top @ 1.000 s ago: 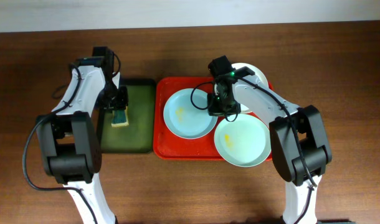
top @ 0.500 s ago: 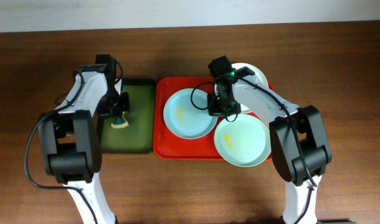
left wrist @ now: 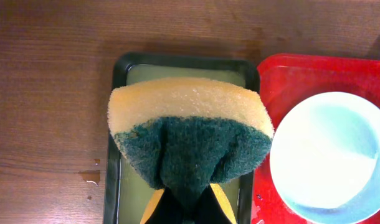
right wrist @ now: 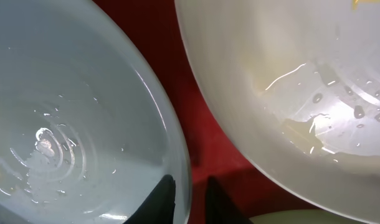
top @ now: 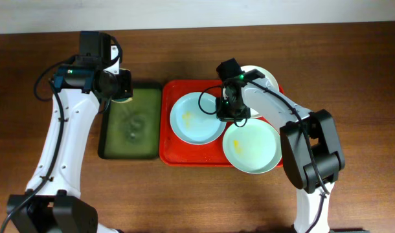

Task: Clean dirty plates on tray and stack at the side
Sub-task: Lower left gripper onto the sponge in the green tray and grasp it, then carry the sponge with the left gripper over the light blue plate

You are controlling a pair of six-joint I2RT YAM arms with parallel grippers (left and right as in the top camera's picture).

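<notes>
The red tray (top: 168, 139) holds three plates. A pale blue plate (top: 192, 120) with a yellow smear lies at its left, a pale green plate (top: 252, 147) with yellow smears at the front right, and a white plate (top: 263, 76) at the back right, partly hidden by my right arm. My right gripper (top: 225, 111) is partly open over the blue plate's right rim (right wrist: 177, 155), one finger on each side. The white plate (right wrist: 289, 81) lies just beside it. My left gripper (top: 122, 87) is shut on a yellow-and-green sponge (left wrist: 190, 134), held above the green tray's far end.
The dark green black-rimmed tray (top: 129, 129) with wet liquid lies left of the red tray, touching it; it shows in the left wrist view too (left wrist: 118, 180). Water drops (left wrist: 90, 177) sit on the wooden table left of it.
My left arm has lifted the sponge off the green tray, up and toward its far end. The right gripper and the plates have not moved.
</notes>
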